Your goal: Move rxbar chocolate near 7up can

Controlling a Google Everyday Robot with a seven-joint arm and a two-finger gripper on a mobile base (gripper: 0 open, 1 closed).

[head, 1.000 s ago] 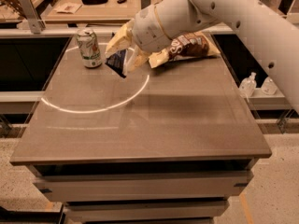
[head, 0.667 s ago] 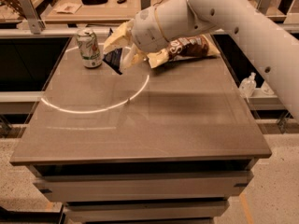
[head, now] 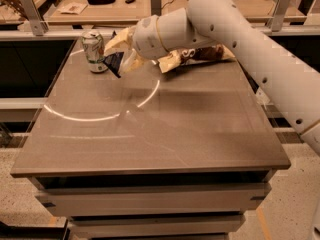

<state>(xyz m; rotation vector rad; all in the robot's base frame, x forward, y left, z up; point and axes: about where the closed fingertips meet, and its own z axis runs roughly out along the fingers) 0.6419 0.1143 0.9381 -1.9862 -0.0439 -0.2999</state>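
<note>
Jaws clamped on rxbar chocolate [head: 114, 63], hovering at three o'clock of 7up can [head: 94, 50], just beside it. Lower straight onto tabletop [head: 175, 134], then release without nudging can.

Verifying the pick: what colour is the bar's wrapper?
Dark blue bar, in gripper beside can; camera view.

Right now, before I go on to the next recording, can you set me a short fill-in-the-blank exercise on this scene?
1. The gripper holds a dark blue snack bar just to the picture's ___ of the soda can.
2. The soda can stands ___ on the table.
3. Besides the chip bag, the table holds exactly ___ can.

Missing words: right; upright; one.
</note>
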